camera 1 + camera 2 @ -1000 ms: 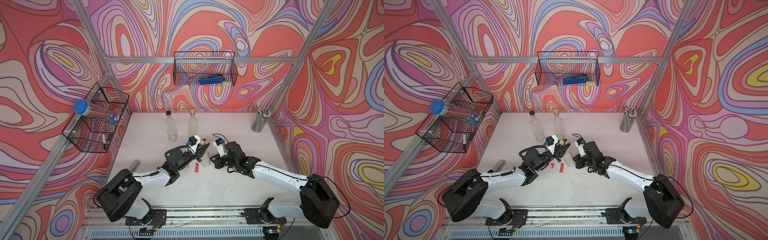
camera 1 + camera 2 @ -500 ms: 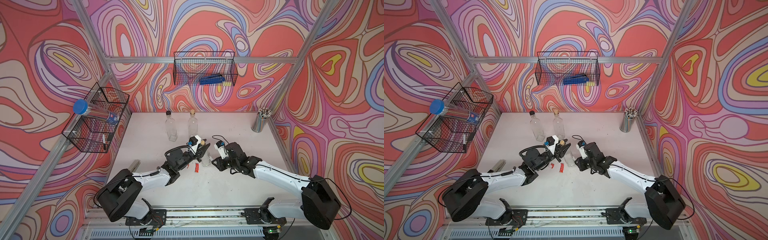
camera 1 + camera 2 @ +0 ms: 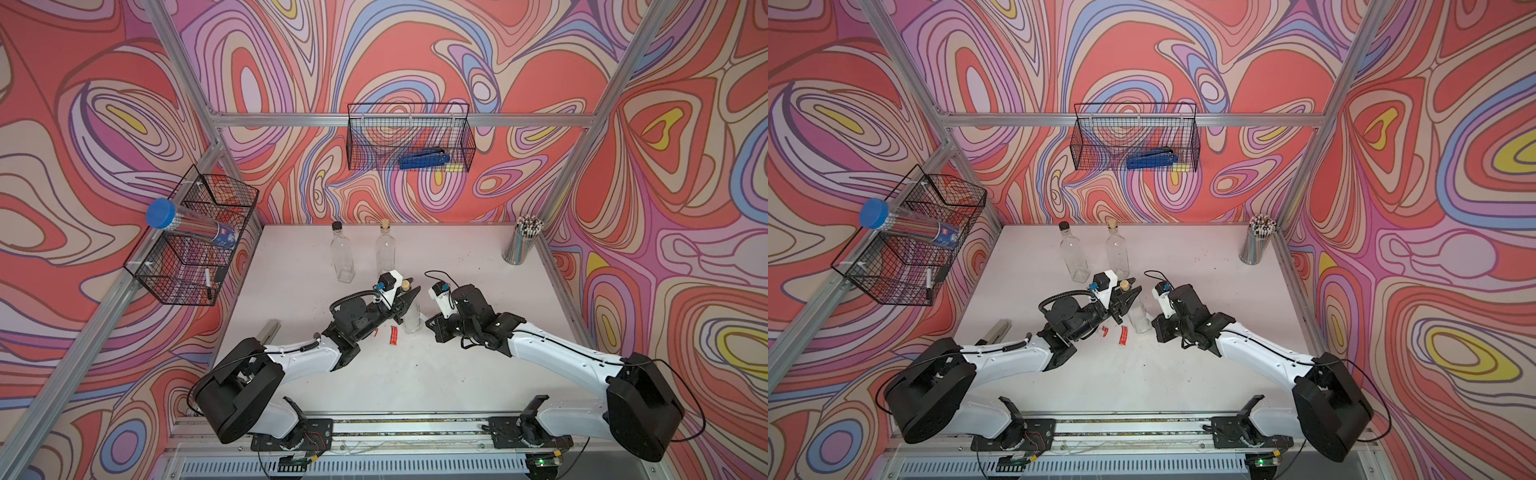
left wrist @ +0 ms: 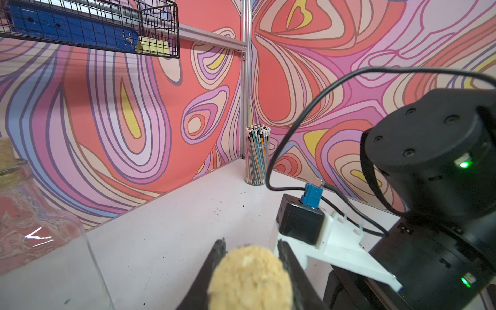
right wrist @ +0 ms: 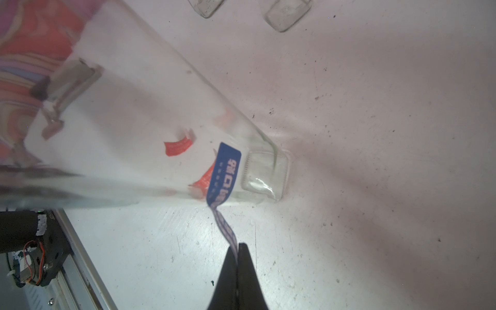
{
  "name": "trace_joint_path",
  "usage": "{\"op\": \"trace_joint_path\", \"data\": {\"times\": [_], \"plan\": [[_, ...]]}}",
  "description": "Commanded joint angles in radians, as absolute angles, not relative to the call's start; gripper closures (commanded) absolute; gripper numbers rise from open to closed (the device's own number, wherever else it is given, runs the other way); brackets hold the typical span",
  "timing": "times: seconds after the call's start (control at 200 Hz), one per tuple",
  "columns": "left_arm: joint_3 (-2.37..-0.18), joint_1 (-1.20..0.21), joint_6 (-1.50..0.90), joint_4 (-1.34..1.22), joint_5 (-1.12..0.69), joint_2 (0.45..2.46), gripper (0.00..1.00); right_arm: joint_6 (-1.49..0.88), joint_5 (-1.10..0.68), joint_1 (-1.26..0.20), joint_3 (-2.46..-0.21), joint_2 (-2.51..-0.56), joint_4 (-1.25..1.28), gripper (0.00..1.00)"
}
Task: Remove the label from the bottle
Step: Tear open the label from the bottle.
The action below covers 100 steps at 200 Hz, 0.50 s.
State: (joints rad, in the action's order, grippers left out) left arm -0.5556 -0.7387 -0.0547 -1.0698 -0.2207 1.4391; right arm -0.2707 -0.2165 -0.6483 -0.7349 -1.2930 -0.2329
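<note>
bottle (image 3: 412, 316) standing in middle of table (image 3: 457, 249) | left gripper (image 3: 408, 293) clamped on its corked neck, bracing it | right gripper (image 5: 237, 249) pinched shut on free end of blue label (image 5: 224, 171), rest stuck low on glass

- The blue label (image 5: 225, 171) on the bottle (image 5: 128, 112), lower centre of the right wrist view, carries large white characters, seemingly Chinese, and a row of small white print beside them; none can be read with certainty.
- Red scraps (image 5: 177, 146) seen through the glass show faint print, unreadable.
- The tube (image 3: 191, 224) in the wire basket (image 3: 174, 291), at left in a top view, bears a blue patch with a logo too small to read.
</note>
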Motion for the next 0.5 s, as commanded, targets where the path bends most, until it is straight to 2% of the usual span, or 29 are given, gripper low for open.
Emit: {"op": "trace_joint_path", "data": {"times": [0.0,0.496], "plan": [[-0.508,-0.742,-0.023,-0.824,-0.242,1.486,1.0,-0.259,-0.206,-0.646,-0.75,-1.284,-0.24,1.0],[-0.507,-0.736,0.02,-0.778,-0.282,1.471,1.0,-0.237,-0.155,-0.646,-0.765,-1.282,-0.267,1.0]]}}
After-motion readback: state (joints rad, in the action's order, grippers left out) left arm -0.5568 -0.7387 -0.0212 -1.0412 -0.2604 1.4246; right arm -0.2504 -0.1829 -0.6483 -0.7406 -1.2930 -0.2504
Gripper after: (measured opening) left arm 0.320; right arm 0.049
